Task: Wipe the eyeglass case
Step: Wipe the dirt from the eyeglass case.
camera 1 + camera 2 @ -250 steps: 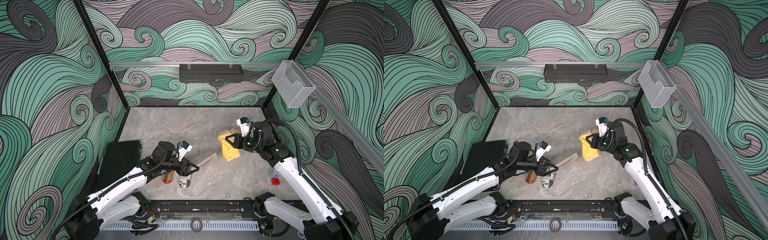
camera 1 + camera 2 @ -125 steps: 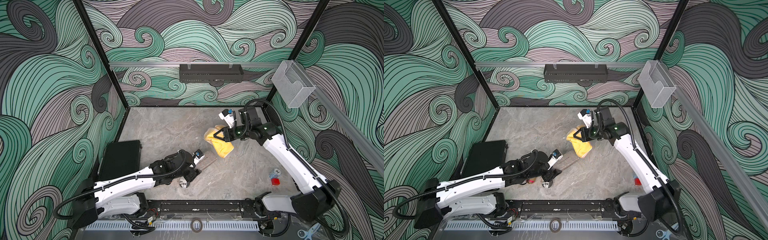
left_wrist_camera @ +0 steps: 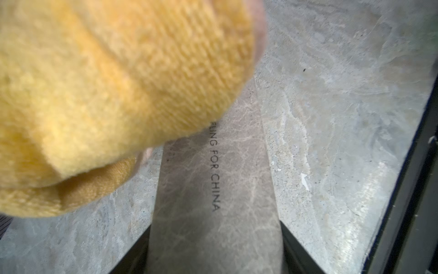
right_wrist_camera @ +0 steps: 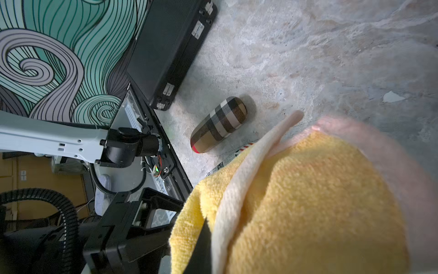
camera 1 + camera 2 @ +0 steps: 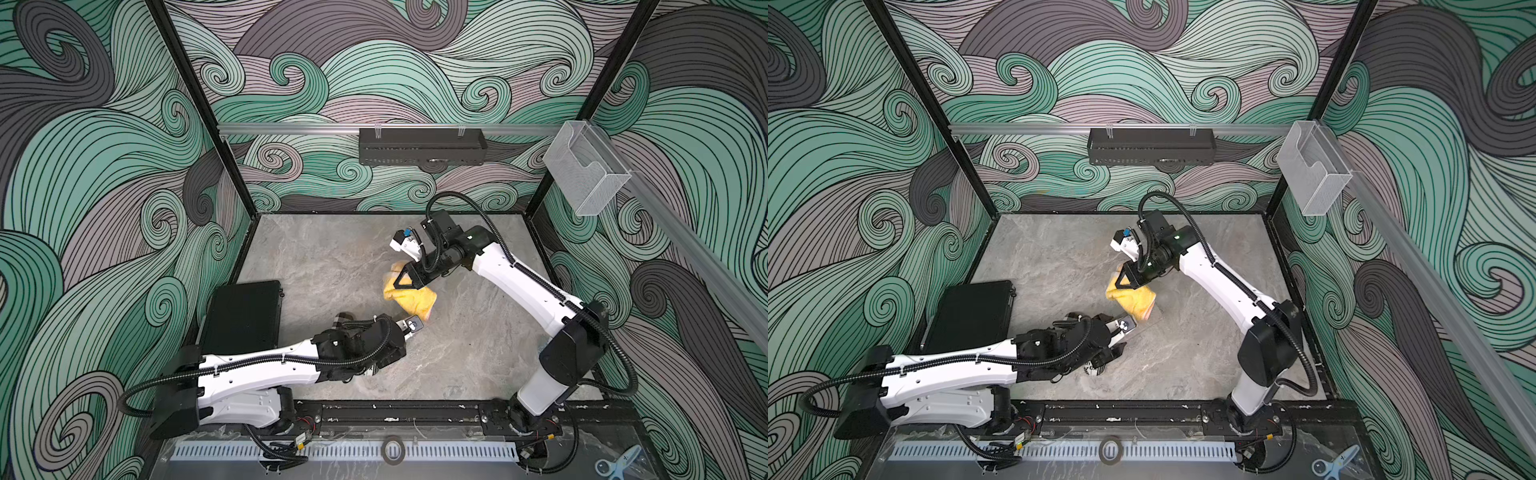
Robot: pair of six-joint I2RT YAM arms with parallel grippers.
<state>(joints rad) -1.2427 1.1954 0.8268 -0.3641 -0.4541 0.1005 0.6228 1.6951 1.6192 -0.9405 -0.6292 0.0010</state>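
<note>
The eyeglass case (image 3: 213, 189) is a flat grey-brown leather-look strip with printed letters. My left gripper (image 3: 215, 256) is shut on its near end, one dark finger on each side. In both top views the left wrist hides those jaws and most of the case. A folded yellow cloth (image 5: 411, 297) (image 5: 1133, 301) hangs from my right gripper (image 5: 401, 282) (image 5: 1125, 282), which is shut on it. The cloth (image 3: 106, 83) lies over the case's far end. In the right wrist view the cloth (image 4: 308, 201) fills the lower right of the frame around one black finger (image 4: 201, 246).
A plaid oblong case (image 4: 219, 124) lies on the marble table beside the left arm. A closed black box (image 5: 243, 316) sits at the left wall. A printed packet (image 5: 1092, 370) peeks out under the left wrist. Scissors (image 5: 619, 463) lie beyond the front rail.
The left gripper has turned nearly in place with the case. The right gripper has carried the cloth to the left and down onto the case's far end.
</note>
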